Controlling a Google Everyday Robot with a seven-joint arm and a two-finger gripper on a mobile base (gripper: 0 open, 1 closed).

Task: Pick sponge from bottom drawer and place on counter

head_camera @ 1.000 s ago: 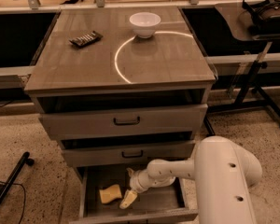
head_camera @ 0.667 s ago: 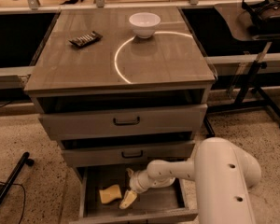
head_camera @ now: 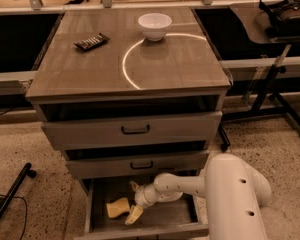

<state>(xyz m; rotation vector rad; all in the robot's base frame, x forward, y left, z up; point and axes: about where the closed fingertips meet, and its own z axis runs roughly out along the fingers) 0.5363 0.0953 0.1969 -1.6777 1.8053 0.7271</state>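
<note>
Camera view: reach into the open bottom drawer [head_camera: 176,217], sponge not yet grasped.
At lower centre we see the gripper [head_camera: 132,202], fingers spread, just right of the sponge [head_camera: 117,207] on the drawer floor; we judge that grasping, lifting and placing on the counter [head_camera: 90,74] remain.

Robotics laboratory or test bay: a free-standing drawer cabinet [head_camera: 135,129] stands on a speckled floor [head_camera: 35,149] in front of a long bench [head_camera: 265,62]. A loose cable [head_camera: 5,204] trails at the left, and at the right a side table [head_camera: 250,24] on black wheeled legs carries dark headset-like gear [head_camera: 285,11]. The counter [head_camera: 90,69] holds a white bowl [head_camera: 155,25] and a wrapped bar [head_camera: 91,41], while a white robot arm [head_camera: 190,184] reaches into the open bottom drawer [head_camera: 180,216], its gripper [head_camera: 133,202] spread-fingered just right of the sponge [head_camera: 117,207].
</note>
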